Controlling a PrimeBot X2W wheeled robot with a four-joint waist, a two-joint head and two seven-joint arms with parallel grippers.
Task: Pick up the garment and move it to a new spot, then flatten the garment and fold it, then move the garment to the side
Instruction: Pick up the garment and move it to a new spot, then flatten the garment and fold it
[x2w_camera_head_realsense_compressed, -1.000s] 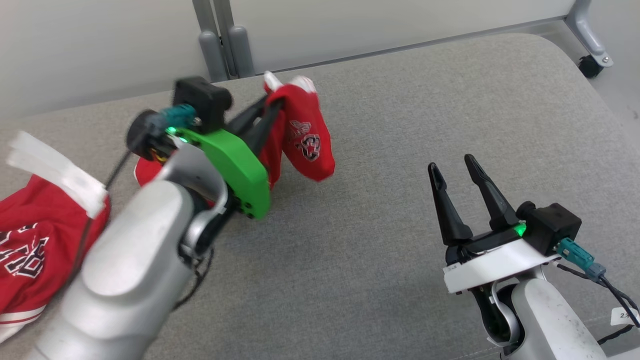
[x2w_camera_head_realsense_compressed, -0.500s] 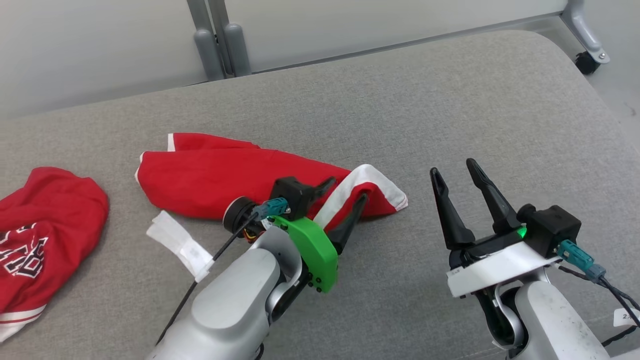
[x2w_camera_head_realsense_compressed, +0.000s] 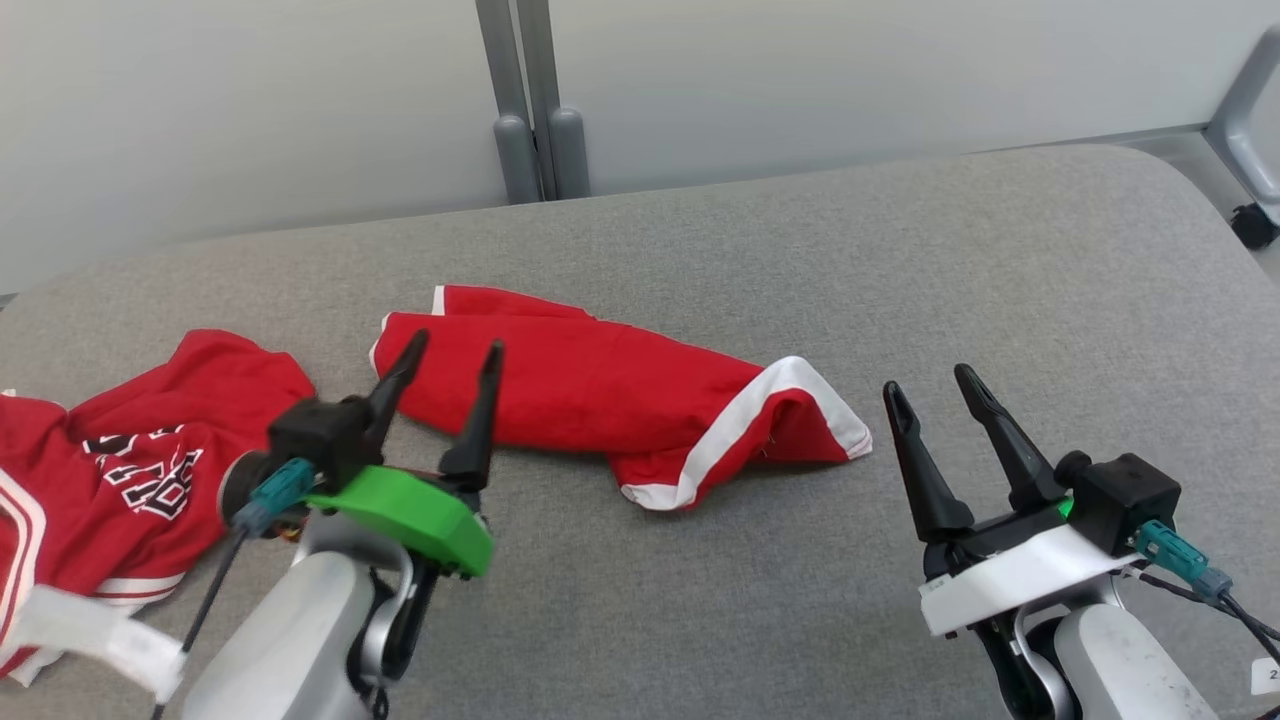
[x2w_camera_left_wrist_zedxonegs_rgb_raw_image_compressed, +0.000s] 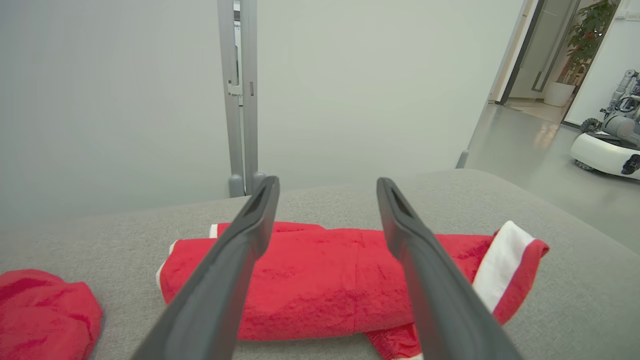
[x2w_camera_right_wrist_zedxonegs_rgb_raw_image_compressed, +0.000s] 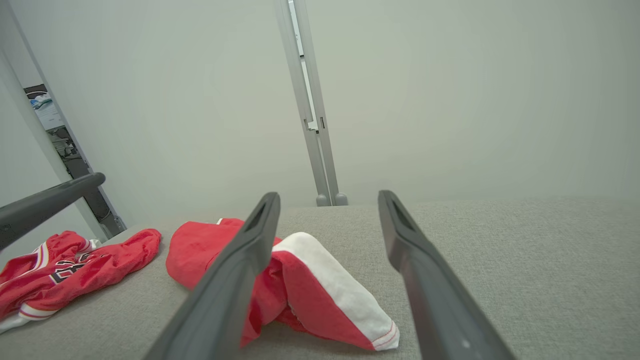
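**Parts I could not see well**

The second red garment (x2w_camera_head_realsense_compressed: 150, 470) ran out past the left edge, and its crumpled black lettering was unreadable. A white strip (x2w_camera_head_realsense_compressed: 90, 635) near it was blurred. The left gripper (x2w_camera_head_realsense_compressed: 456, 341) hid a part of the folded garment (x2w_camera_head_realsense_compressed: 600, 385). A caster (x2w_camera_head_realsense_compressed: 1255, 225) was cut off at the right edge.

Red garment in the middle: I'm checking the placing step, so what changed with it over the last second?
The left gripper, which held the red garment bunched in the air, laid it on the grey cushion, opened and drew back toward the robot. The right gripper stayed open and idle; the other red jersey stayed at the left.
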